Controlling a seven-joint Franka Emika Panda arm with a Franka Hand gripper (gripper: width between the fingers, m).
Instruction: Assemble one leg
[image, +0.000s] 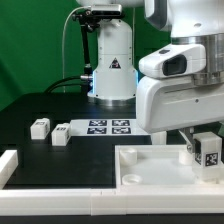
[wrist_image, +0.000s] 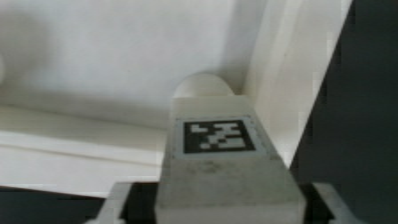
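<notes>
My gripper (image: 204, 146) is shut on a leg (image: 210, 156), a stubby white block with its tag facing the exterior camera. It holds the leg upright over the exterior view's right end of the large white tray-like piece (image: 150, 160). In the wrist view the leg (wrist_image: 217, 140) runs out from between my two fingers (wrist_image: 128, 205), with my gripper (wrist_image: 222, 205) closed on its sides. Its rounded tip is close to the tray piece's raised rim (wrist_image: 285, 60). I cannot tell whether the tip touches the piece.
Two more loose legs (image: 40, 127) (image: 62, 133) lie on the black table at the exterior view's left. The marker board (image: 108, 127) lies behind the tray piece. A white frame rail (image: 50, 197) runs along the front and left edge.
</notes>
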